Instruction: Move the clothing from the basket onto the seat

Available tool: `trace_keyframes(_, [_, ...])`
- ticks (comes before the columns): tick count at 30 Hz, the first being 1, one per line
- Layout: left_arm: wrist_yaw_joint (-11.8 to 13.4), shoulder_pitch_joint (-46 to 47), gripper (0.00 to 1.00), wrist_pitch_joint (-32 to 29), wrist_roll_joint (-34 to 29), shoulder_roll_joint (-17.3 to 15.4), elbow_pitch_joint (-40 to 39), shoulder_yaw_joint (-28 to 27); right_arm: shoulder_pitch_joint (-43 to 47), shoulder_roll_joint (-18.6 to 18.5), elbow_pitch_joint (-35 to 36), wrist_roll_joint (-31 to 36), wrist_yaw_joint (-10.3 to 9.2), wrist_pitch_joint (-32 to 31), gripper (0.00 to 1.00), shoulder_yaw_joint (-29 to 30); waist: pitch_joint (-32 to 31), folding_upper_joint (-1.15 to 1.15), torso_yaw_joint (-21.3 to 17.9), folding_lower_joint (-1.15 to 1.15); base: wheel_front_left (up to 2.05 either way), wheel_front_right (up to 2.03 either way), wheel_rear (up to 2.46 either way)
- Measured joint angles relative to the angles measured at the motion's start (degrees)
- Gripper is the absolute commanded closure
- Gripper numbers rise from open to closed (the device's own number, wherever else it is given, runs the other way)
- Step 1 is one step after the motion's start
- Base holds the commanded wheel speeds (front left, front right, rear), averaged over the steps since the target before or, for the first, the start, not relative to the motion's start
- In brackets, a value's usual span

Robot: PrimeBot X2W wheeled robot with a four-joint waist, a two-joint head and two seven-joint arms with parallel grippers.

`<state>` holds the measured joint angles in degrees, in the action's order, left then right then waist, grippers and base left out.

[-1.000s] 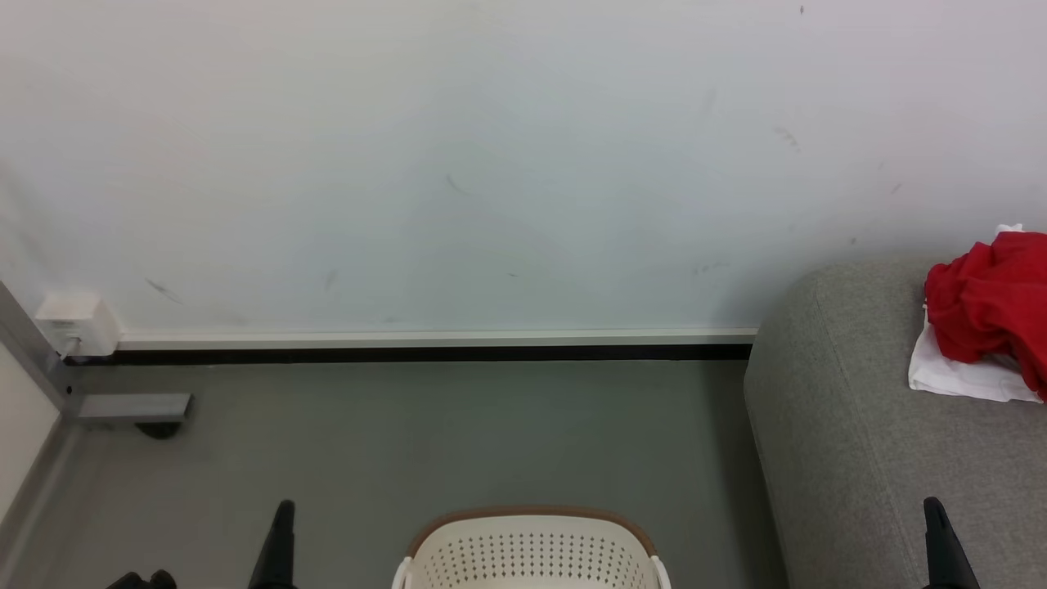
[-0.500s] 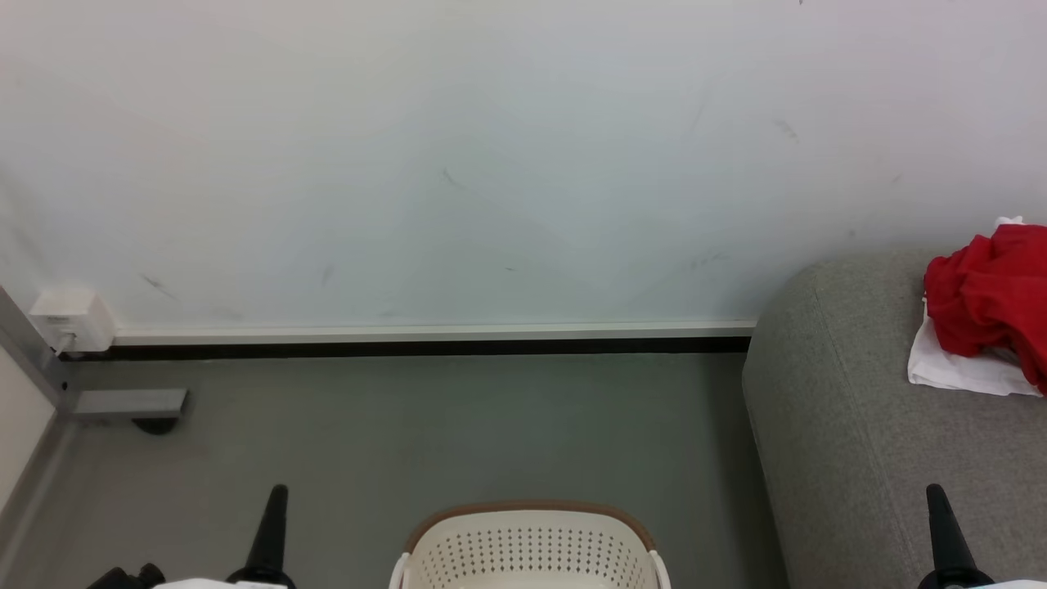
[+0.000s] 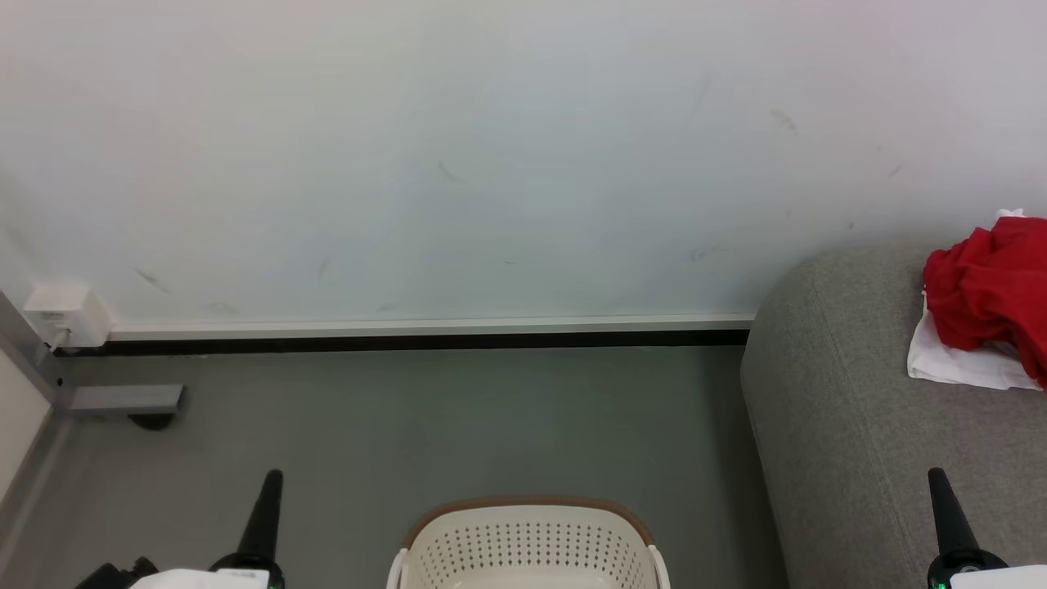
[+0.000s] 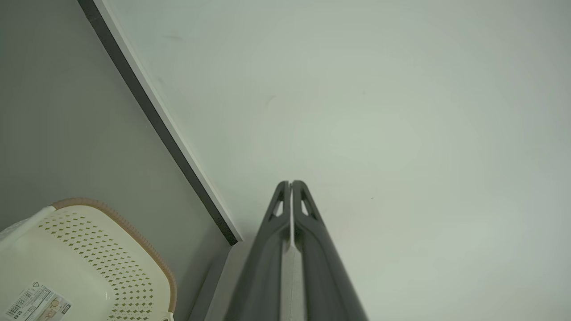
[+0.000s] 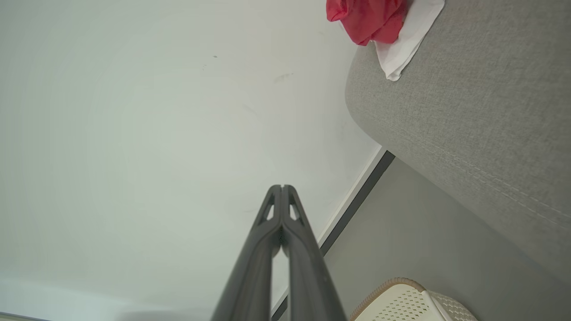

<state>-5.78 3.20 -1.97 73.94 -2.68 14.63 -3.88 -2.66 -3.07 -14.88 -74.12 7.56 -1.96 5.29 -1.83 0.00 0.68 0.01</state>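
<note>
The red clothing (image 3: 986,290) with its white panel lies crumpled on the grey seat (image 3: 851,425) at the right edge of the head view. It also lies at the top of the right wrist view, clothing (image 5: 368,18) on seat (image 5: 468,111). The cream basket (image 3: 530,544) with a brown rim stands on the floor at bottom centre; what is visible of its inside holds nothing. My left gripper (image 3: 270,478) is shut and empty left of the basket. My right gripper (image 3: 936,478) is shut and empty over the seat's front. Both wrist views show fingertips pressed together, left gripper (image 4: 291,183), right gripper (image 5: 282,186).
A white wall with a black skirting strip (image 3: 409,341) runs behind. A white socket box (image 3: 61,315) and a grey metal foot (image 3: 123,399) sit at the far left. Grey floor (image 3: 458,425) lies between wall, basket and seat.
The head view has shifted, so wall, seat and basket sit slightly higher in the picture. More of both grippers now rises from the bottom edge. The clothing has stayed on the seat.
</note>
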Motion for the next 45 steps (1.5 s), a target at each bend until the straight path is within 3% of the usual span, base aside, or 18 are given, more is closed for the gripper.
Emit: trace_keyframes(45, [-1.69,2.85,1.0,-4.56,18.02,-0.03,-0.44,-2.67,-3.21,0.19,0.67,-18.24,0.0,-4.6,1.0,1.16,2.01,0.0,-0.68,0.0,0.0,0.0,0.0])
